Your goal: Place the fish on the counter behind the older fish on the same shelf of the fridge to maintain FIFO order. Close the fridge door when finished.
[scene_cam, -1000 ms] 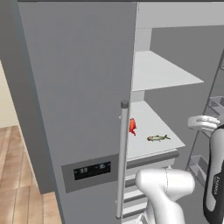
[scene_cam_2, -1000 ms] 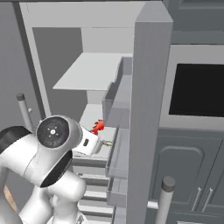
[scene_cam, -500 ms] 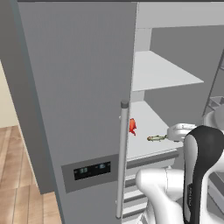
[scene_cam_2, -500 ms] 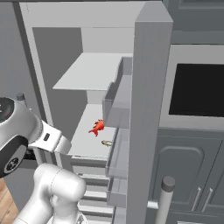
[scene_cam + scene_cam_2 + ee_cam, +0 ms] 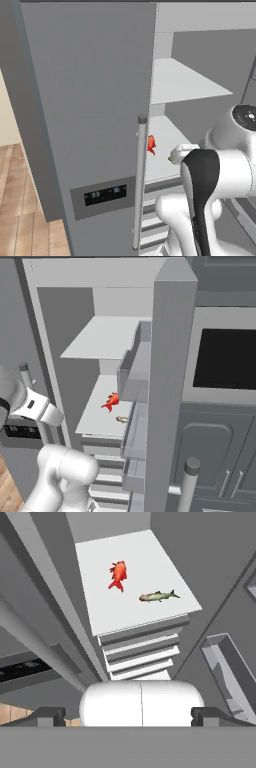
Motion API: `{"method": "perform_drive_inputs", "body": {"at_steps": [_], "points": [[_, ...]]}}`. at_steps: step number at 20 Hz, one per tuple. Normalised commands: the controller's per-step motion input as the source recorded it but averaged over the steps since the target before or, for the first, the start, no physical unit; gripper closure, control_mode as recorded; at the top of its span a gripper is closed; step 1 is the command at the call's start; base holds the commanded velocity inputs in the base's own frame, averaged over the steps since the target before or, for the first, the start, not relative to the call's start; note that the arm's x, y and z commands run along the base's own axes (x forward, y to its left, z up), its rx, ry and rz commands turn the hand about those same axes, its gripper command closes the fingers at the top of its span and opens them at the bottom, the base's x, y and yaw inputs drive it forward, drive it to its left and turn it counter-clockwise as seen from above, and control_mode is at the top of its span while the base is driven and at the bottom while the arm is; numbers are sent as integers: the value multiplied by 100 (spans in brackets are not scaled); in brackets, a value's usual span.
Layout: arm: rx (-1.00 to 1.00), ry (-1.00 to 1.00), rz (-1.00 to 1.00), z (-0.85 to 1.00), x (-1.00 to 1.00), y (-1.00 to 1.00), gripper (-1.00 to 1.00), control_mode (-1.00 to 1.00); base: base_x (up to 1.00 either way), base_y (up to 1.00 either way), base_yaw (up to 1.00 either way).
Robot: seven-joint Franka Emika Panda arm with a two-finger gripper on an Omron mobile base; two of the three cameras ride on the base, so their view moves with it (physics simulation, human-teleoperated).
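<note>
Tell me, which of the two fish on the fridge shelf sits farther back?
The bright red-orange fish sits deeper on the shelf. The slim greenish fish lies nearer the front edge.

Red-orange fish (image 5: 118, 574) flat on open fridge (image 5: 167, 381) shelf, behind greenish fish (image 5: 158, 596)

My arm (image 5: 215, 200) is folded up close to the base: white links stacked, dark-banded link upright in front, round joint cap up top at right. From the right side, forearm (image 5: 35, 406) slants across the left edge, elbow lump below it. Gripper (image 5: 130, 714) jaws spread wide, nothing between; fingertips (image 5: 50, 714) dark, far apart, pointing fwd and down.
</note>
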Motion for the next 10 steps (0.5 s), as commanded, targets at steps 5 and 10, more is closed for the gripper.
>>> {"method": "perform_drive_inputs", "body": {"at_steps": [5,10], "points": [[-3,0,-15,-26,-17,30,-100,100,-12,0,0],[0,0,0,0,0,0,-100,100,-90,14,-12]]}}
